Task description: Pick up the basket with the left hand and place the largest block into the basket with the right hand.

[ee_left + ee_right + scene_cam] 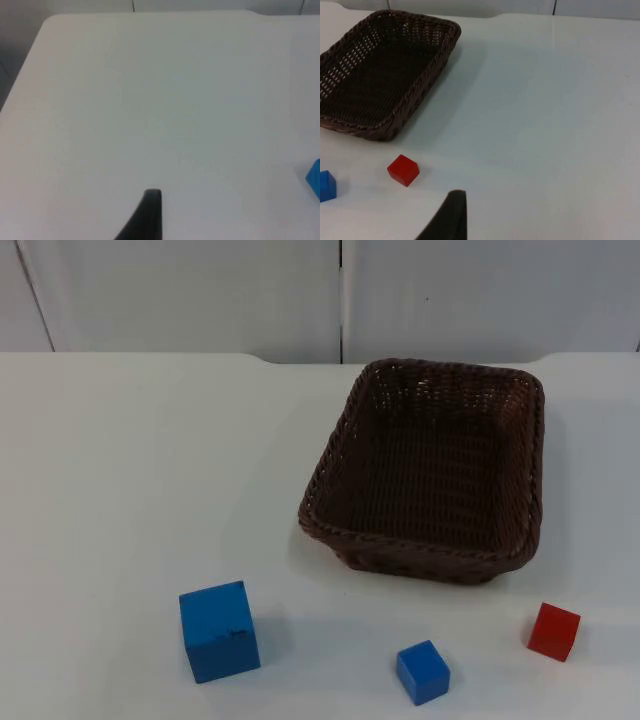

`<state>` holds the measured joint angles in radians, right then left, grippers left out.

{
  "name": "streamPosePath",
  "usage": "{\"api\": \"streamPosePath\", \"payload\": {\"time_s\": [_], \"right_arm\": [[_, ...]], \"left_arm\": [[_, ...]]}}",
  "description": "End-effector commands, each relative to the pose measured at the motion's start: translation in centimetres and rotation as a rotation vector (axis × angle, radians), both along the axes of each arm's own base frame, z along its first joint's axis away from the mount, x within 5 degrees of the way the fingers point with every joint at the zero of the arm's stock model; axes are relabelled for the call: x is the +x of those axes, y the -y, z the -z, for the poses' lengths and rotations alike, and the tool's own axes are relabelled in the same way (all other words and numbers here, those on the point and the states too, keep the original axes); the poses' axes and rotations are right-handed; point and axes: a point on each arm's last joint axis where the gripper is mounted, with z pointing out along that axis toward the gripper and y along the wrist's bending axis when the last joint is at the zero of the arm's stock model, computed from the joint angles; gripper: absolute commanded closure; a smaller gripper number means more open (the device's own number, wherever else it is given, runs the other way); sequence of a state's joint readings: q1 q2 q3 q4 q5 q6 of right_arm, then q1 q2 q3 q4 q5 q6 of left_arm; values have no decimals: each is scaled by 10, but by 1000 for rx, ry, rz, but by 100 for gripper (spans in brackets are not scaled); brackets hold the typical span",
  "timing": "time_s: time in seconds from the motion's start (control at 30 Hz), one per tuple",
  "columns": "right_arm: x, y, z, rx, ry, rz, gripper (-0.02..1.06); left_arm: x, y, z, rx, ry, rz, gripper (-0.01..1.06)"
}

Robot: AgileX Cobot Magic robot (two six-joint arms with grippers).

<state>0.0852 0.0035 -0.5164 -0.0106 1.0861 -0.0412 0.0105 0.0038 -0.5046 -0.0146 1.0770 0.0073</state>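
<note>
A dark brown wicker basket (pixel 430 470) is sitting empty on the white table (pixel 130 480), with the large blue block (pixel 219 631) lying well to its left, nearer the front edge. A small blue block (pixel 423 672) and a red block (pixel 554 631) are resting in front of the basket. Both grippers are waiting off the table; whether their claws are spread cannot be told

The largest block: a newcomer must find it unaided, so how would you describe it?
Start at the brown wicker basket on the white table. Three cubes sit in a row before it. The largest block is the blue one at the left end, clearly bigger than the small blue cube and red cube.
</note>
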Motion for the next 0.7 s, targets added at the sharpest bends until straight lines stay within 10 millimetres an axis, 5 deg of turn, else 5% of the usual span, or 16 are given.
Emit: {"api": "streamPosePath", "payload": {"time_s": [0.0, 0.67], "right_arm": [[0, 0, 0, 2, 11, 8, 0], [0, 0, 0, 2, 11, 11, 0]], "left_arm": [[0, 0, -7, -7, 30, -5, 13], [36, 10, -24, -100, -77, 67, 13]]}}
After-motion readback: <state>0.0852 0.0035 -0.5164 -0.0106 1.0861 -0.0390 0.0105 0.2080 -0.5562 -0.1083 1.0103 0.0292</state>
